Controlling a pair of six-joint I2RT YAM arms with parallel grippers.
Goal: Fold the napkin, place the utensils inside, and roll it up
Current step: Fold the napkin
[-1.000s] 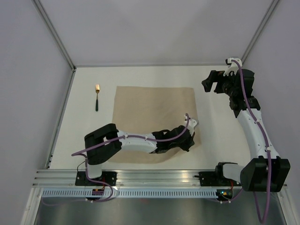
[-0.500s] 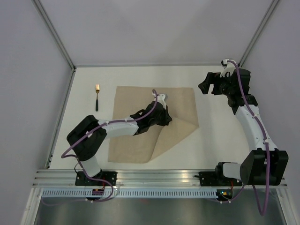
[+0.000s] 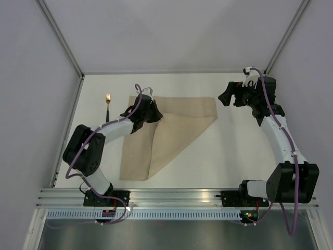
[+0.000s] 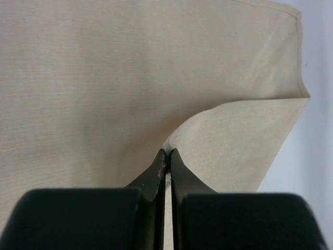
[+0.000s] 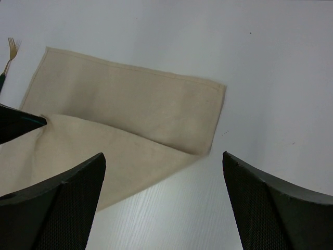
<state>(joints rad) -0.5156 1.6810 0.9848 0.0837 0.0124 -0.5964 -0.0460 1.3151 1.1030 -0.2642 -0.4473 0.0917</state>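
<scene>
As the left fingers [image 4: 156, 179] pinch the napkin [image 3: 177, 125] near the fork [image 3: 107, 108] and the right fingers [image 5: 62, 208] spread wide, folding looks half done.

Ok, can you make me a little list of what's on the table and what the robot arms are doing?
Cloth: plain beige woven fabric napkin, one corner folded diagonally over toward its far-left corner
Left tool: shut on the napkin's lifted corner
Right tool: open, holding nothing, beyond the napkin's far-right corner
Fork: gold-headed, dark-handled fork, on the white table, left of the napkin, not touching it
</scene>
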